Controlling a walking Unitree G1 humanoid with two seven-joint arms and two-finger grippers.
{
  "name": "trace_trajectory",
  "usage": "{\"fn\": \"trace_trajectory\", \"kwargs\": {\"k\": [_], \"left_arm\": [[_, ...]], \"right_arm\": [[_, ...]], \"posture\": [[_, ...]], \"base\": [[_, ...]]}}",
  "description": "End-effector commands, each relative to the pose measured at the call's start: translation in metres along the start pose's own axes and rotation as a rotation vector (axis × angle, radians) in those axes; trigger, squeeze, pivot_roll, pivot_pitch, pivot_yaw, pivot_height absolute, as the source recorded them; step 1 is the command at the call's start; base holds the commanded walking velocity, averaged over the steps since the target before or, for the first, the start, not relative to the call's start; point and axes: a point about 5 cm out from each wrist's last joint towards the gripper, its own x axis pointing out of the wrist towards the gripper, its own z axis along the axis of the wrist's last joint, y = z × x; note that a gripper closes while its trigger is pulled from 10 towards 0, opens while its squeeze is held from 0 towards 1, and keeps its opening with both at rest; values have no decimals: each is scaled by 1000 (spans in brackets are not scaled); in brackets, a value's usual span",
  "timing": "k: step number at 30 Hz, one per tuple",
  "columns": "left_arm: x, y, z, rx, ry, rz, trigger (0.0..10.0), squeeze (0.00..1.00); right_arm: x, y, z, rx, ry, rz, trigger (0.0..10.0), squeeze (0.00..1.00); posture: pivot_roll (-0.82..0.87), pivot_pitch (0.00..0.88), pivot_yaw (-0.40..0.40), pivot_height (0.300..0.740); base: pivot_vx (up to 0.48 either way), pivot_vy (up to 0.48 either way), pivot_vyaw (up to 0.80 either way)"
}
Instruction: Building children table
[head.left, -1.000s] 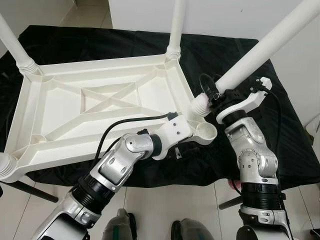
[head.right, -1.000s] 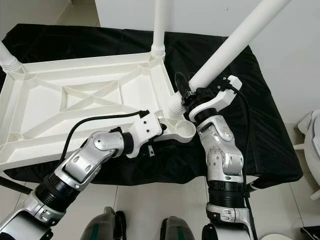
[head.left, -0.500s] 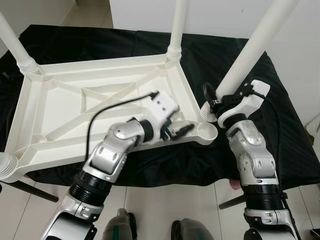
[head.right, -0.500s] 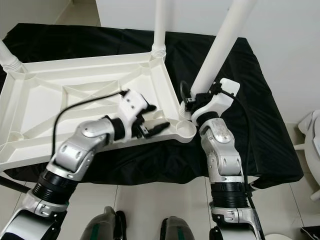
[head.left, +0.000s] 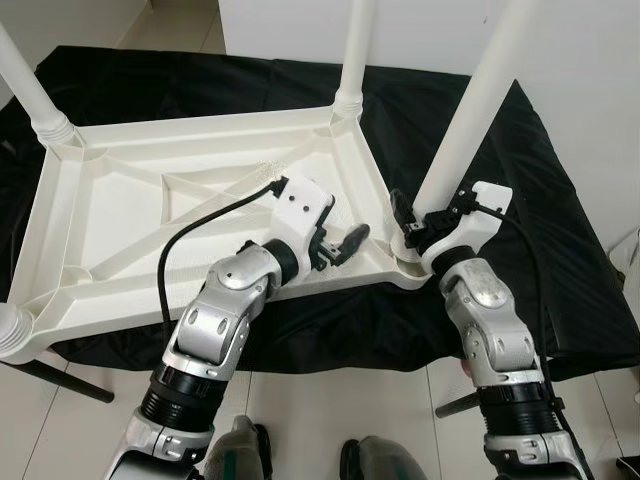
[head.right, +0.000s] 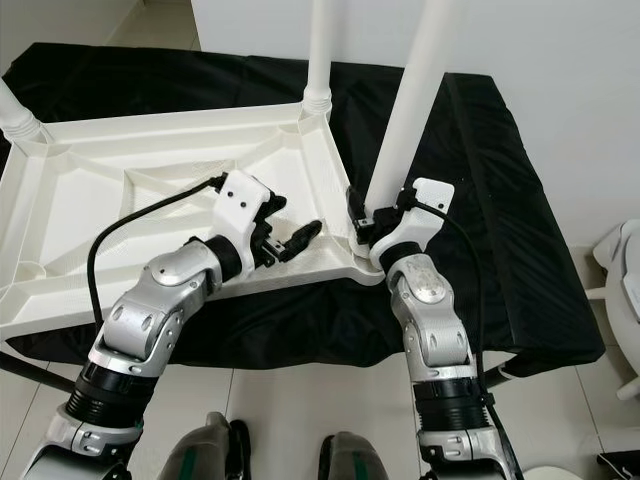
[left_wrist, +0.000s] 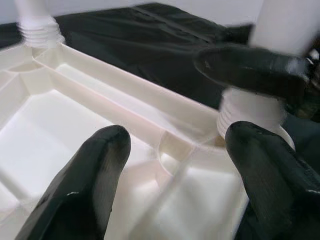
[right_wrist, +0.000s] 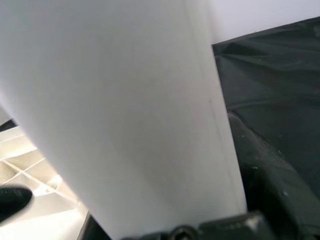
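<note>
Right gripper (head.left: 412, 232) pinches a white leg (head.left: 478, 100) upright at the near corner of the upturned tabletop (head.left: 120, 215) on a black cloth (head.left: 560, 250); left gripper (head.left: 345, 247) hovers alongside, fingers spread.

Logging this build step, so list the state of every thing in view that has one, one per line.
Table top: upside down on the black cloth, ribs facing up.
Fourth leg: upright, base at the near-right corner socket.
Far leg: standing in its socket.
Right pincer: shut on the fourth leg's base.
Left pincer: open, above the table top's corner.
</note>
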Motion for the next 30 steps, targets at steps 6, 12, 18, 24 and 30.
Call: {"fn": "trace_trajectory", "kwargs": {"k": [6,12,18,24,30], "left_arm": [[-8,-13,-7,8,39,-96,10000,0],[-12,-15,-8,20,45,-130,10000,0],[-12,-13,-4,32,42,-127,10000,0],[-12,-13,-2,36,38,-129,10000,0],[-12,-12,0,36,30,-120,10000,0]], "right_arm": [[-7,3,-10,2,39,12,10000,0],[-12,-1,-11,-5,32,-13,10000,0],[-21,-11,-20,-4,46,-122,10000,0],[-19,-16,-25,11,54,-159,10000,0],[-16,-11,-29,-33,61,-119,10000,0]], "posture": [[-109,64,-32,740],[-109,60,-31,740],[-119,65,-22,740],[-120,62,-18,740],[-116,60,-23,740]], "base": [[0,0,0],[0,0,0],[0,0,0],[0,0,0],[0,0,0]]}}
